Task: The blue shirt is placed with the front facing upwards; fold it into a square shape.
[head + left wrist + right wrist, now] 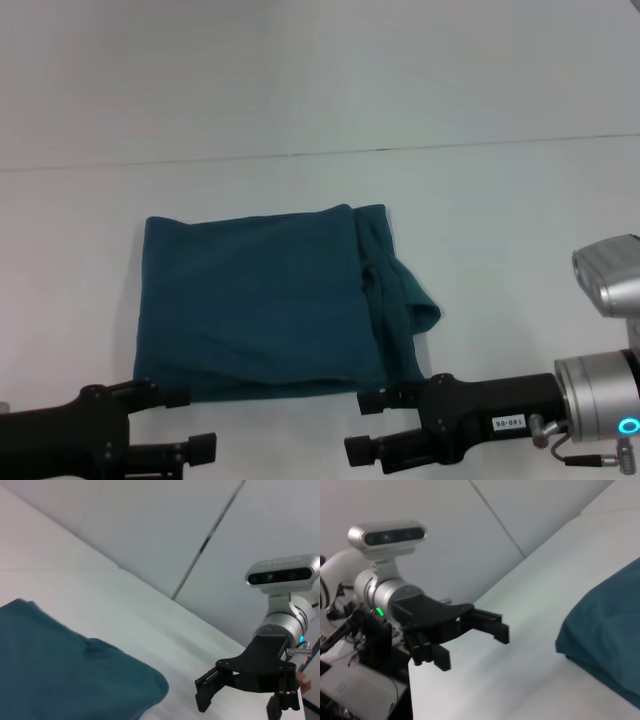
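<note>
The blue shirt lies folded into a rough square on the white table, plain teal side up, with no lettering showing. One sleeve bulges out at its right edge. My left gripper hovers open just in front of the shirt's near left corner, holding nothing. Off the near right corner, my right gripper is open and empty too. The left wrist view shows the shirt and the right gripper. In the right wrist view the shirt and the left gripper appear.
A thin dark seam runs across the back where the table meets a pale surface. The table's near edge drops off beside the left arm, with cables and equipment below it.
</note>
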Controlling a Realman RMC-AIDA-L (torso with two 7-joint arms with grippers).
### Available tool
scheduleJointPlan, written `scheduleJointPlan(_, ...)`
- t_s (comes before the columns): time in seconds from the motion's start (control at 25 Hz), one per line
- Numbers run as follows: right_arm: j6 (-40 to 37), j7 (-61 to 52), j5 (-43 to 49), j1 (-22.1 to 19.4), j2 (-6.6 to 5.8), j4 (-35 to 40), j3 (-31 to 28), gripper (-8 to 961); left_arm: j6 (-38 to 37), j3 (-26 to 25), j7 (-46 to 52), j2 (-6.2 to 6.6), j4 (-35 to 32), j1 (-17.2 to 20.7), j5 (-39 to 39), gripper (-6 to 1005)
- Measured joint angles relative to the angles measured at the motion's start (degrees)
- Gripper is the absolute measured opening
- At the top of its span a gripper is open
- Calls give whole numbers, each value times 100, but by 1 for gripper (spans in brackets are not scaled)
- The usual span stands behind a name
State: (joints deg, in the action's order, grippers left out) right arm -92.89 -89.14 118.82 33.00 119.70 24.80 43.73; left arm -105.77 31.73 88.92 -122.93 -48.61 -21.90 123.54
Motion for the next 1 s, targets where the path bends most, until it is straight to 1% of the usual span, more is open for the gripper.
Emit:
scheduleJointPlan(0.12,26,220,6,12,1,-27,24,946,101,0,-191,-10,119,3,6,904)
scheduleJointPlan(0.32,133,358,-20,14,0,7,9,946,168,-2,-253,-12,139,2,98,904)
scheduleJointPlan(0.56,135,367,-30,-3,-6,15,-14,946,323,25,-345,-16,205,13,174,904)
scheduleJointPlan(0.72,135,368,-46,-6,-8,-7,-40,946,462,70,-343,-40,262,19,259,904)
scheduleJointPlan(1.0,140,347,-54,-5,0,0,-48,946,477,66,-331,-39,282,20,259,904)
